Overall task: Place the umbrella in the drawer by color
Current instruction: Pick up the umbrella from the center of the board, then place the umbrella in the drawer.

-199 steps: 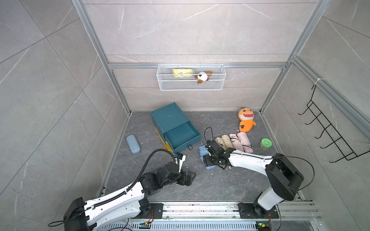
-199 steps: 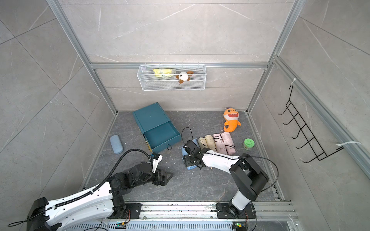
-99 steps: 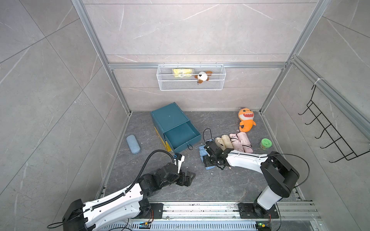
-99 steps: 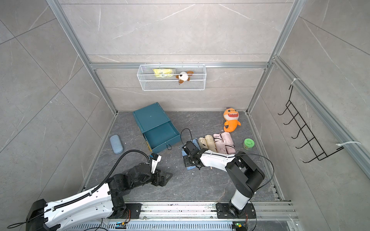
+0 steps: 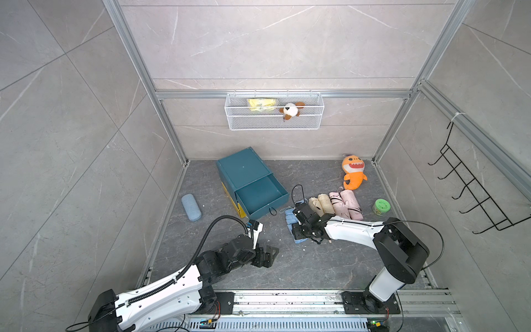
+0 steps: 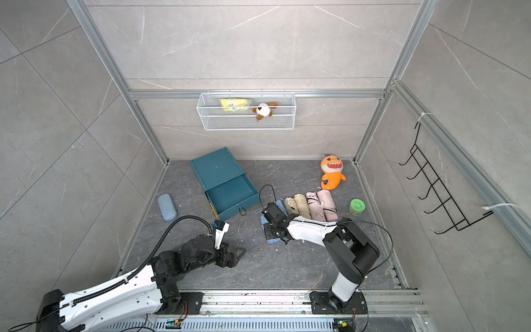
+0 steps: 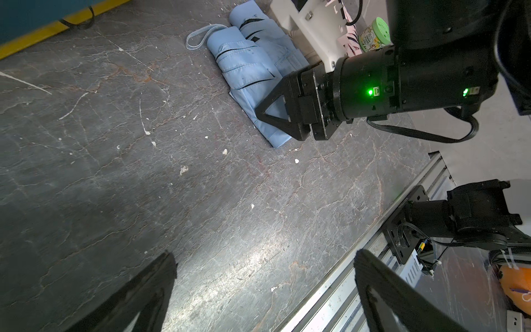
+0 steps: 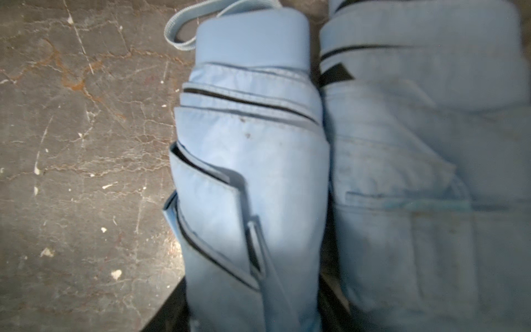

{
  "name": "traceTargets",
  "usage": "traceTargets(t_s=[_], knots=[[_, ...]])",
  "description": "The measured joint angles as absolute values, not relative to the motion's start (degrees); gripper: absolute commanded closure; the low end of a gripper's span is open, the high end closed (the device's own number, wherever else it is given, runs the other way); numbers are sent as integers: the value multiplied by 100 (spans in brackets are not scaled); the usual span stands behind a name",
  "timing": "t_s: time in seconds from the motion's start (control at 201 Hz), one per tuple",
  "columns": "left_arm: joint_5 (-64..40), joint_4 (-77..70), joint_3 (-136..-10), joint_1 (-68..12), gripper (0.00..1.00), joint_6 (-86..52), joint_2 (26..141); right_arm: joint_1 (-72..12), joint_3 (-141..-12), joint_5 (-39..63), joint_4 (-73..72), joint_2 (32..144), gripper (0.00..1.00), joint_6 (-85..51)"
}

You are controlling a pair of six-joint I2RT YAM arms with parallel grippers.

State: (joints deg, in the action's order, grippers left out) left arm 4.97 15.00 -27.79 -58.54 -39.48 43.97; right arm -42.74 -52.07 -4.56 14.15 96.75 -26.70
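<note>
Two light blue folded umbrellas lie side by side on the dark floor, right of the open teal drawer (image 5: pixel 267 208). My right gripper (image 5: pixel 298 232) is down over the left blue umbrella (image 8: pixel 253 161); its dark fingers (image 8: pixel 169 313) press against both sides of the fabric. The second blue umbrella (image 8: pixel 416 143) lies against it. In the left wrist view the right gripper (image 7: pixel 273 115) sits on the blue umbrella (image 7: pixel 244 72), which rests on the floor. My left gripper (image 5: pixel 271 255) hovers open over bare floor, its jaws wide apart (image 7: pixel 264 254).
Beige umbrellas (image 5: pixel 320 205) and pink umbrellas (image 5: pixel 346 204) lie right of the blue ones. An orange shark plush (image 5: pixel 353 175), a green jar (image 5: pixel 381 207) and a blue glasses case (image 5: pixel 191 207) are on the floor. A wire basket (image 5: pixel 274 112) hangs on the back wall.
The right gripper's jaws have narrowed onto the left blue umbrella, and its arm has shifted slightly. The left arm has barely moved.
</note>
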Motion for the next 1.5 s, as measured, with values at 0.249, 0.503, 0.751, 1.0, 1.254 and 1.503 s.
traceTargets(t_s=[0.249,0.503,0.751,1.0,1.254,1.503], knots=[[615,1627,-2805,-5854,0,-4001,4305,-4274,-4840,-338,1669,9052,63,-2683],[731,1997,-3301,-5859,0,-4003,4316,-4274,-4805,-427,2475,7881,64,-2657],[908,2504,-4390,-5859,0,-3870,4591,-4274,-5078,-768,3330,6943,65,-2473],[1026,3009,-5920,-5819,0,-3520,5251,-4274,-6023,-1090,3966,6479,65,-2176],[-176,2980,-6740,-4574,0,-3352,5933,-4274,-7129,-893,3938,6536,66,-1959],[-1295,2646,-7262,-3653,0,-3448,6447,-4431,-7996,-290,3321,7336,66,-1944]])
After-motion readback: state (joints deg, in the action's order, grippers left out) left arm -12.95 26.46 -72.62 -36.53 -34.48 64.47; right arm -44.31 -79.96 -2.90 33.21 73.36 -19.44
